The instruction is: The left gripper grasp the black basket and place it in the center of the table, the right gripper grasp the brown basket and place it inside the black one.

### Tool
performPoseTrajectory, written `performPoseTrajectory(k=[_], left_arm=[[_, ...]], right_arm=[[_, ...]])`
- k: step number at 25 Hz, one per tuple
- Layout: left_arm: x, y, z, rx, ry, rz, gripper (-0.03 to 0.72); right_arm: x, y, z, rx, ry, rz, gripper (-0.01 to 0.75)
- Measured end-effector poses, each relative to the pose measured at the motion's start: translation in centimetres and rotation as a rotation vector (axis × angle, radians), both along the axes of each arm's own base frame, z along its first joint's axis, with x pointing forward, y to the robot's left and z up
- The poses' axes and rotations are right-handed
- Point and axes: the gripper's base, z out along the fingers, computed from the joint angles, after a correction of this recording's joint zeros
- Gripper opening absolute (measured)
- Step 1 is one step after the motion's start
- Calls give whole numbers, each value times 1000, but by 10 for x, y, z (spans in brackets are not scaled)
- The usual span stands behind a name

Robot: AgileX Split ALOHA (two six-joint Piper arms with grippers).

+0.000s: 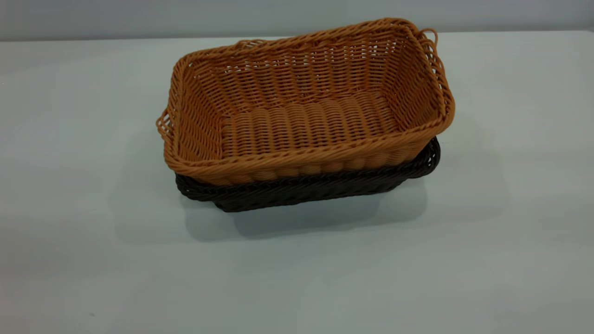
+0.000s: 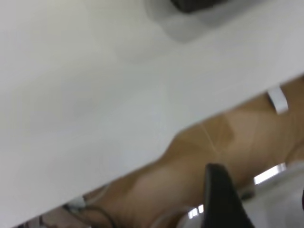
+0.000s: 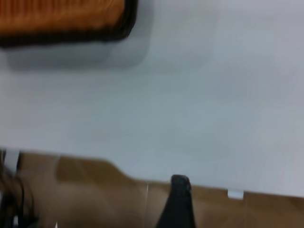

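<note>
Brown basket [image 1: 306, 104] sits nested in black basket [image 1: 320, 188], mid-table [image 1: 69, 255], well apart from both grippers. Left gripper [image 2: 223, 199] and right gripper [image 3: 178, 204] hang past the table edge over tan floor [image 3: 95, 190], holding nothing; the left's fingers are apart, the right's finger spread cannot be told.

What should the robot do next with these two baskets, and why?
Probably nothing more than keeping both arms back. The brown basket already sits nested inside the black basket, around the middle of the table, slightly askew. Neither gripper touches them: the wrist views show each arm near the table's edge, away from the baskets. The job looks finished.
</note>
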Motion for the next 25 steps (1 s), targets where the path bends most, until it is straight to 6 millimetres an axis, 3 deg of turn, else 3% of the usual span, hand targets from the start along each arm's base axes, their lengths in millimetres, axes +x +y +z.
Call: performPoseTrajectory(k=[10,25], left_arm=[[-30,4,-1,-27,-216,252,361],[-30,4,-1,-25,-216,266,361]], right_arm=[[-40,-6,4,34,-291,-125,575],[-42,-6,4,37,-302,-124,575]])
